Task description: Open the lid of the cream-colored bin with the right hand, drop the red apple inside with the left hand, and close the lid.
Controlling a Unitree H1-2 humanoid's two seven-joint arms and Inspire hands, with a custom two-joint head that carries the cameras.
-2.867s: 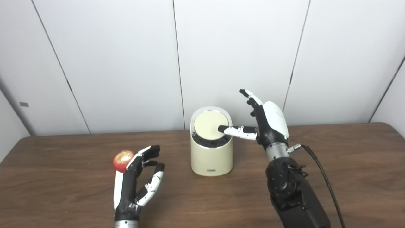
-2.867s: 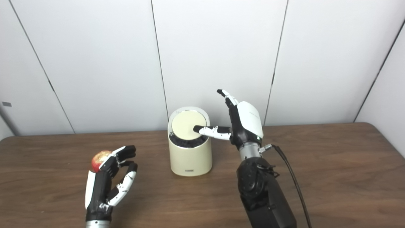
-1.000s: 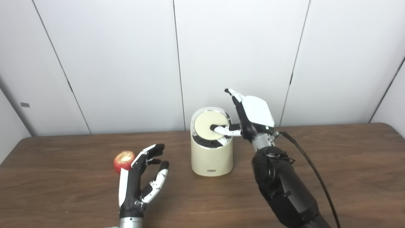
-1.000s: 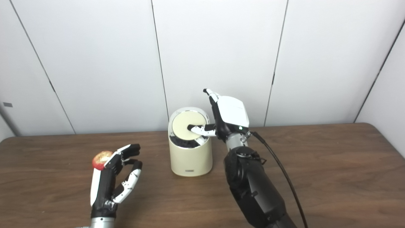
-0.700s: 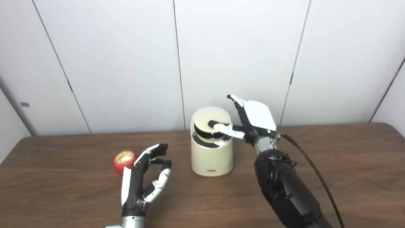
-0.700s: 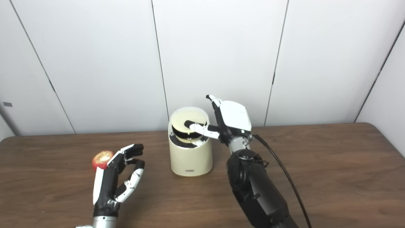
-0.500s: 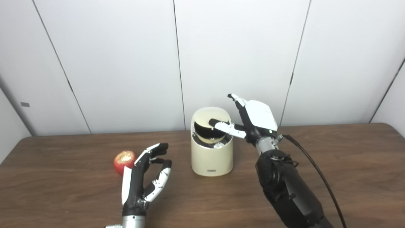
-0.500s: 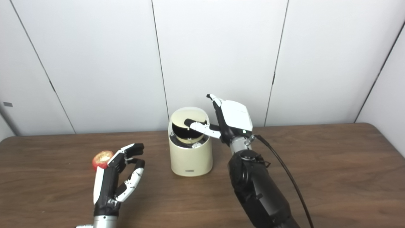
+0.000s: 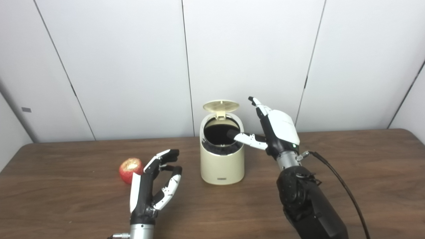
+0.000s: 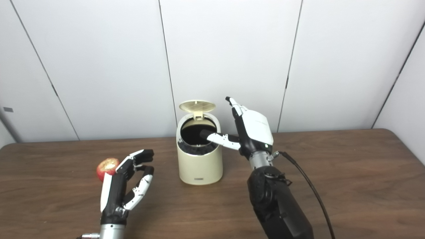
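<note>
Smooth matt bin (image 9: 221, 166), wood-grain table (image 9: 365, 172)

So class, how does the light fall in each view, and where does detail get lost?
Left eye view: soft, even light, faint shadows under the left hand; the bin interior reads solid black. Right eye view: same flat light, the pale lid nearly blends into the white wall; the apple top looks washed out.

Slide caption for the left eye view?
Bin lid up, right hand at rim, left hand half-closed beside apple.
</note>
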